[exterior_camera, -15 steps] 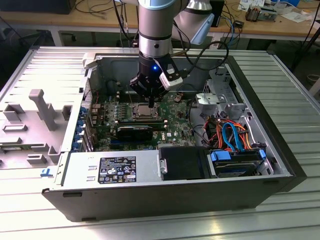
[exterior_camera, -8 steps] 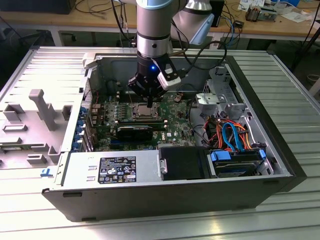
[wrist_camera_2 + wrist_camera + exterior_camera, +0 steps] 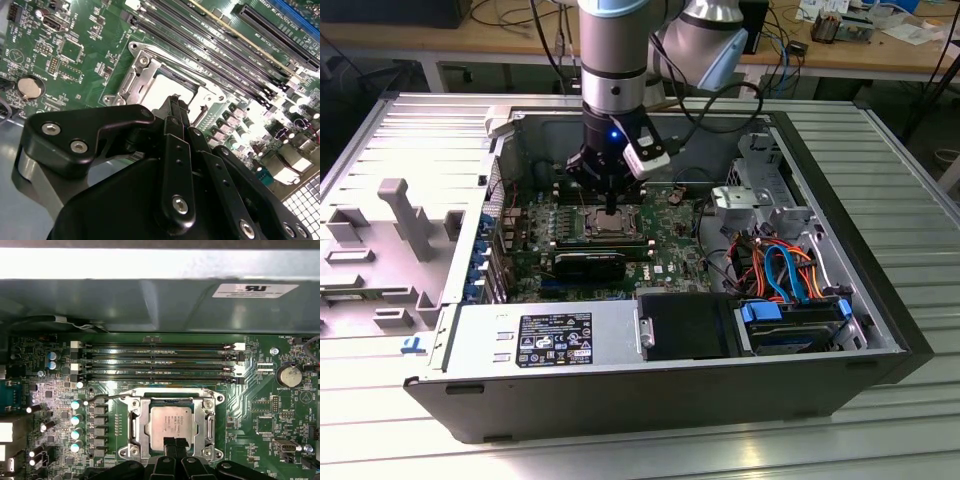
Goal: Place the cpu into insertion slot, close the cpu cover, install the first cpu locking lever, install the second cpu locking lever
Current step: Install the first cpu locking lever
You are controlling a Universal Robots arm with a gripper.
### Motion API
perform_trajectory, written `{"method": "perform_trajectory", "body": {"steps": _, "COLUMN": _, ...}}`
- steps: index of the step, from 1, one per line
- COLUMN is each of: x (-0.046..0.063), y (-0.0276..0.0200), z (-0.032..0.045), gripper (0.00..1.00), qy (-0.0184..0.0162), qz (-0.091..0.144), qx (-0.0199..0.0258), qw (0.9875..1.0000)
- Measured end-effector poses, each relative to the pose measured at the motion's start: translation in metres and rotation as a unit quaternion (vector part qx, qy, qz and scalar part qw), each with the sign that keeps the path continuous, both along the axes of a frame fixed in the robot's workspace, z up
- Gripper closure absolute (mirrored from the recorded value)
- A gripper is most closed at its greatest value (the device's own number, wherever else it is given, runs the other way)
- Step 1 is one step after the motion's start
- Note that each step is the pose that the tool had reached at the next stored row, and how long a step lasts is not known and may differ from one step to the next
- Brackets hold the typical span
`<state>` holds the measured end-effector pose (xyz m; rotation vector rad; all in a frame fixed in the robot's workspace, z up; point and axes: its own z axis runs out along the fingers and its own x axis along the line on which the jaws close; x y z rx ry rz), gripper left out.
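Note:
The cpu (image 3: 170, 426) lies flat in the insertion slot (image 3: 172, 392) on the green board, its silvery top showing through the window of the cpu cover (image 3: 141, 429). The cover frame lies down around the chip. My gripper (image 3: 175, 443) hangs just over the chip's edge with its black fingertips (image 3: 174, 102) pressed together and nothing between them. In the exterior view the gripper (image 3: 610, 205) stands straight above the cpu (image 3: 607, 222) inside the open case. A thin wire locking lever (image 3: 106, 398) reaches out from one corner of the socket, above the board.
Long black memory slots (image 3: 157, 362) run beside the socket, with a row of capacitors (image 3: 76, 426) on another side. A black heatsink block (image 3: 590, 265), a power supply (image 3: 545, 340), drive bays with coloured cables (image 3: 785, 270) and the case's metal walls (image 3: 650, 125) surround the working spot.

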<state>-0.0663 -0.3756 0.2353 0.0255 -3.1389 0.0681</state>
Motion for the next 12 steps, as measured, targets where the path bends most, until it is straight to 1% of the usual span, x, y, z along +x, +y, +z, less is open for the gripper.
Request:
{"method": "perform_trajectory", "body": {"steps": 3, "x": -0.0017, "y": 0.0000, "z": 0.0002, "gripper": 0.89, "qy": -0.0006, "qz": 0.000, "qx": 0.0001, "qw": 1.0000}}
{"method": "perform_trajectory", "body": {"steps": 12, "x": -0.0026, "y": 0.0000, "z": 0.0035, "gripper": 0.89, "qy": -0.0006, "qz": 0.000, "qx": 0.0000, "qw": 1.0000}}
